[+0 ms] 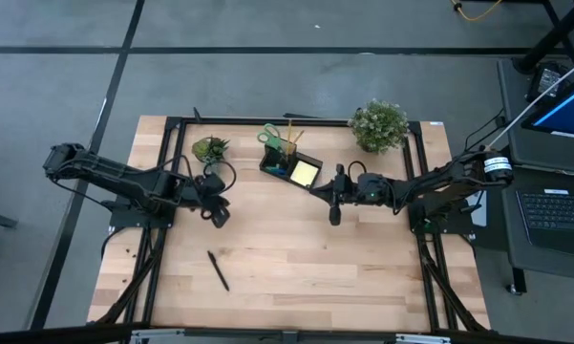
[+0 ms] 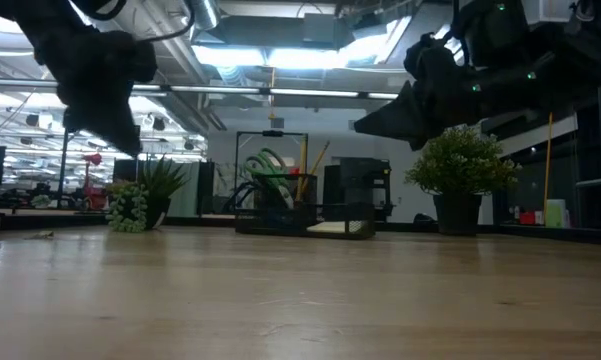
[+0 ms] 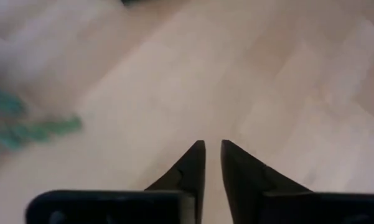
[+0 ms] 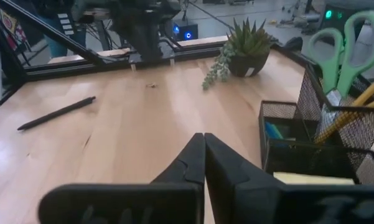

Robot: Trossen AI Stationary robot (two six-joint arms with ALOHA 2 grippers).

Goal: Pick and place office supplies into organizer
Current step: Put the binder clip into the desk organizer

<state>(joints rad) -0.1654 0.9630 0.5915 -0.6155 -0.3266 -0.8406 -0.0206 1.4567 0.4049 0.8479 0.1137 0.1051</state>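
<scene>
The black mesh organizer [image 1: 291, 164] stands near the table's far edge. Its pen cup [image 4: 345, 124] holds the green-handled scissors [image 4: 342, 50] and wooden pencils [image 4: 355, 106]. The yellow sticky-note pad [image 1: 304, 173] and a small blue piece [image 4: 274, 132] lie in its tray. One black pen [image 1: 218, 270] lies flat on the table toward the near left. My left gripper [image 1: 218, 215] hovers above bare wood between the pen and the small plant, its fingers a narrow gap apart and holding nothing [image 3: 213, 149]. My right gripper [image 1: 335, 215] hovers just right of the organizer, shut and empty [image 4: 204, 140].
A small succulent [image 1: 210, 148] stands left of the organizer, and a bushier potted plant [image 1: 379, 124] stands at the far right. A black metal frame [image 1: 172, 124] runs along the table's edges. Bare wood [image 1: 296, 268] spreads across the near half.
</scene>
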